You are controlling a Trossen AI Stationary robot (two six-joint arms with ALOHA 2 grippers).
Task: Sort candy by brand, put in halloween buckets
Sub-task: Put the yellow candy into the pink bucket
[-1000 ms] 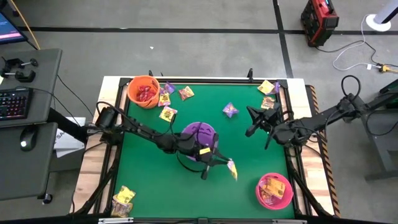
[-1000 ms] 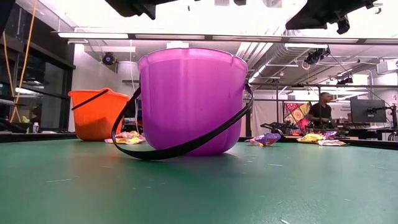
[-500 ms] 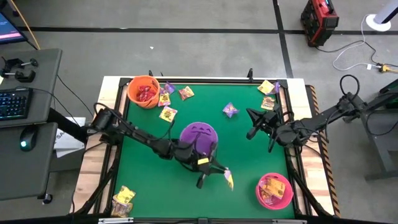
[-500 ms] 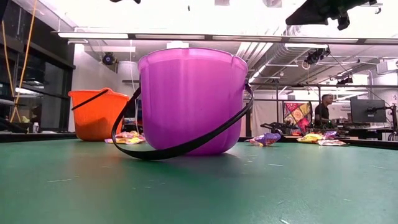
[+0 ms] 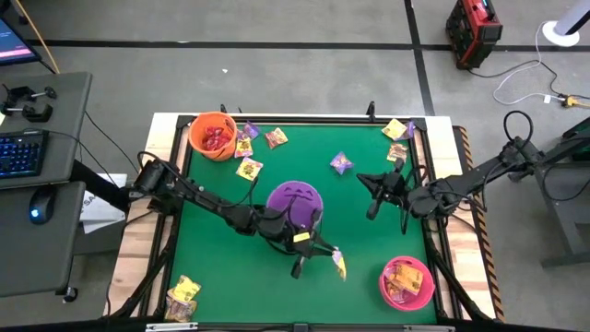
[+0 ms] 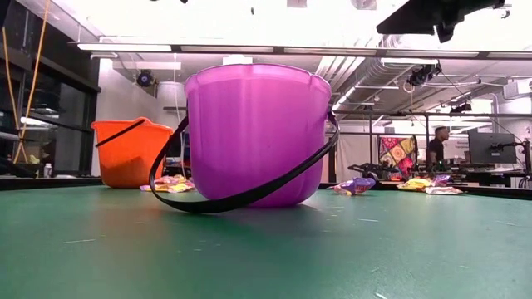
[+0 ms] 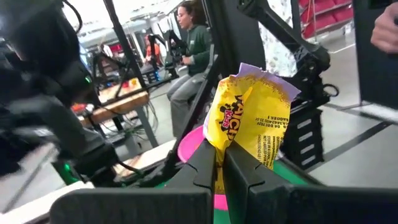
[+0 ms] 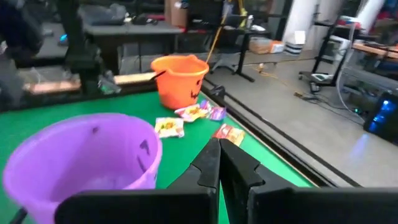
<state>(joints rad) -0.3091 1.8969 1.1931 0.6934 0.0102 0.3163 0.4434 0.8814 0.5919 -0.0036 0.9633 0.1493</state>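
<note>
Setting: robotics lab or workshop, open-plan. A green tabletop [image 5: 369,212] in a wooden frame is sitting on a bare grey concrete floor [image 5: 304,74] marked with dark tape lines. A desk at the side is carrying a keyboard [image 5: 20,153] and mouse [image 5: 36,215]. A red equipment case [image 5: 473,32] is standing on the floor, with a white cable [image 5: 525,83] trailing beside it. Exposed ducts and strip lights are running across the ceiling [image 6: 349,62]. Beyond the tabletop, a person [image 6: 435,148] is sitting at a monitor [image 6: 490,148]; another seated person [image 7: 189,59] is working at a bench among similar arm rigs.
</note>
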